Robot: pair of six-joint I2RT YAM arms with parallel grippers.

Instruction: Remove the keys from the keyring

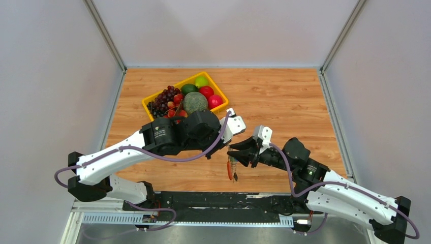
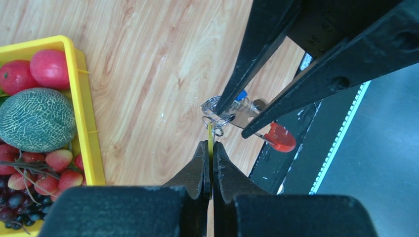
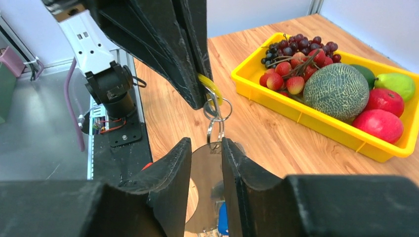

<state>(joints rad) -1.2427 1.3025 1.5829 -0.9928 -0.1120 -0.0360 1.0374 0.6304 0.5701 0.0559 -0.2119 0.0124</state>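
Left gripper pinches a yellow-headed metal key; right gripper, jaws narrowly parted, straddles the silvery metal keyring, half-hiding a blue-headed key.

open table right of fruit tray, left claw and right claw meeting at keyring

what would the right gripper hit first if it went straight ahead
The keyring, hanging between the open fingers of the right gripper; just behind it, probably the left gripper shut on the yellow key; depth unclear.
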